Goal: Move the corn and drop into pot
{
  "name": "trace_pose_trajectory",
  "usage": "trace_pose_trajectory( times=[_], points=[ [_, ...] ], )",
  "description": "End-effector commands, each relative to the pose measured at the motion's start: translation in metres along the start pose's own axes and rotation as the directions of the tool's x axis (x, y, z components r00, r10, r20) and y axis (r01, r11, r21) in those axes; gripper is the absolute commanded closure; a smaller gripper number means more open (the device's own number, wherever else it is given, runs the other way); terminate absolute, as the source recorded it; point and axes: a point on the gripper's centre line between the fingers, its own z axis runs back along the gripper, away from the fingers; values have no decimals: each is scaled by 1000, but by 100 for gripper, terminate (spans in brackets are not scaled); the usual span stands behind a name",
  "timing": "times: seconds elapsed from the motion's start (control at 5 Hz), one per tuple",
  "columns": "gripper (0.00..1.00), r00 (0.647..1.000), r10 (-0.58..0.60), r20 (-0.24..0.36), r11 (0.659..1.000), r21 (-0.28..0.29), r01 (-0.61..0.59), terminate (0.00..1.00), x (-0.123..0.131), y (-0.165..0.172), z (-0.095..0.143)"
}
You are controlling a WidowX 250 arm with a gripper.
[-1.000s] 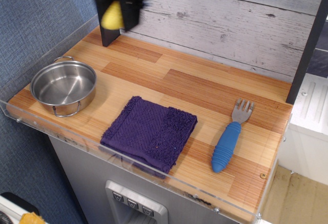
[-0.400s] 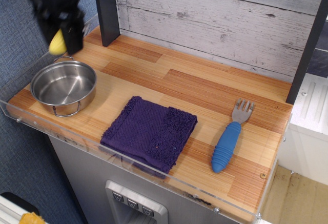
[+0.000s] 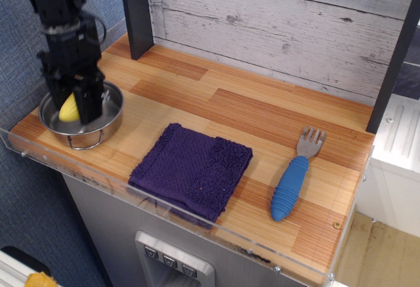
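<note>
The shiny steel pot (image 3: 105, 121) sits at the left front of the wooden counter. My black gripper (image 3: 73, 108) reaches down into the pot from above. Its fingers are shut on the yellow corn (image 3: 69, 109), which is held low inside the pot, at or just above the bottom. The gripper hides much of the pot's inside and its far handle.
A purple towel (image 3: 191, 168) lies at the front middle. A blue-handled fork (image 3: 293, 178) lies to the right. A dark post (image 3: 136, 12) stands at the back left against the plank wall. A clear plastic lip (image 3: 164, 203) runs along the counter's front edge.
The gripper carried the corn from the back by the post to the left, then down into the pot. The towel and fork have not moved.
</note>
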Motion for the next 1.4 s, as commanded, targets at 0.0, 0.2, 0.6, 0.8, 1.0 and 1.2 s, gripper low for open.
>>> trace_pose_trajectory(
  times=[0.0,0.2,0.6,0.8,1.0,1.2],
  points=[
    [100,1000,-22,14,1000,9,21,0,-4,-10,8],
    [0,999,-9,37,1000,18,8,0,-6,-11,19],
    [0,992,11,123,999,44,-17,0,-10,-6,67],
    [0,976,23,218,999,41,-33,0,-9,-12,117],
    [0,950,53,309,998,28,-65,0,1,-30,164],
    [0,958,14,287,1000,-25,-7,0,26,-54,170]
  ],
)
